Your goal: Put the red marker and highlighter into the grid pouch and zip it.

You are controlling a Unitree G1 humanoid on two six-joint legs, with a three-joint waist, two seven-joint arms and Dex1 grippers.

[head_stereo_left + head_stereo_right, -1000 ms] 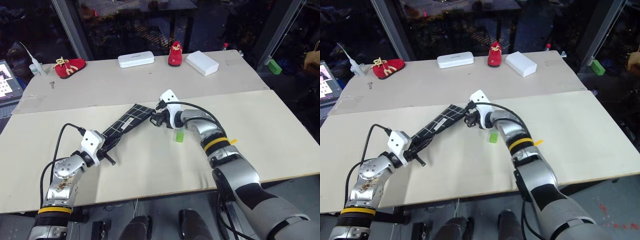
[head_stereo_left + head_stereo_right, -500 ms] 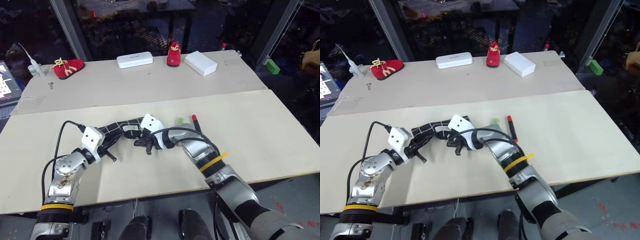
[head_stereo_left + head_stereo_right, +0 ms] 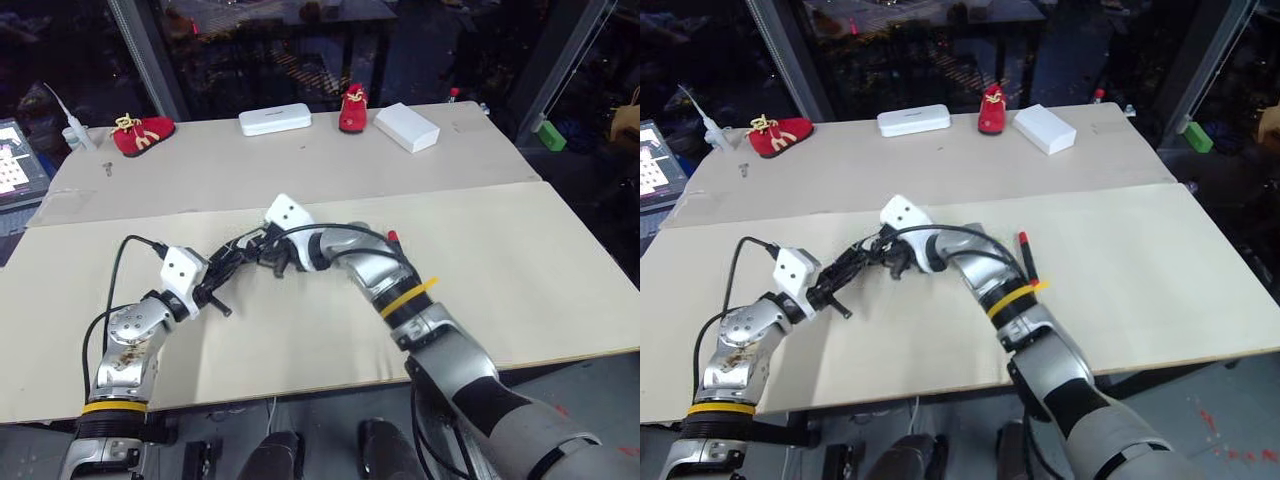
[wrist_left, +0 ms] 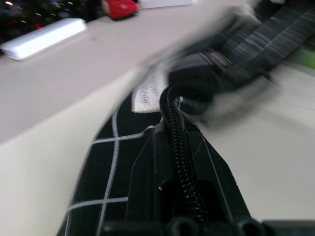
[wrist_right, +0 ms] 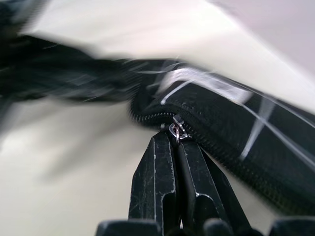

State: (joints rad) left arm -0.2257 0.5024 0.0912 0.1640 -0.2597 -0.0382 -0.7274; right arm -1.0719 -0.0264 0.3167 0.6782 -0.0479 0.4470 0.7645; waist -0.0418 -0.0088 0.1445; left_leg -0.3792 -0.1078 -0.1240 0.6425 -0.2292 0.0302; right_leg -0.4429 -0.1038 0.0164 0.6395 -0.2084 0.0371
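The grid pouch (image 3: 238, 262) hangs bunched and slack between my two grippers, just above the table. My left gripper (image 3: 213, 284) is shut on the pouch's near end, along the zipper (image 4: 178, 147). My right gripper (image 3: 264, 256) is shut on the zipper pull (image 5: 175, 131) close to the white label (image 4: 147, 94). The red marker (image 3: 1024, 254) lies on the table behind my right forearm, outside the pouch. A light-green patch at the edge of the left wrist view may be the highlighter (image 4: 308, 58); the right arm hides it in the head views.
On the far board stand two red shoes (image 3: 140, 134) (image 3: 352, 107), a white oblong case (image 3: 274, 119) and a white box (image 3: 405, 126). A tablet (image 3: 14, 170) sits at the far left edge. A seam (image 3: 480, 188) runs between the two boards.
My right gripper has pulled the zipper pull left toward the left gripper. The pouch, stretched straight before, has crumpled between them. The left gripper has stayed in place.
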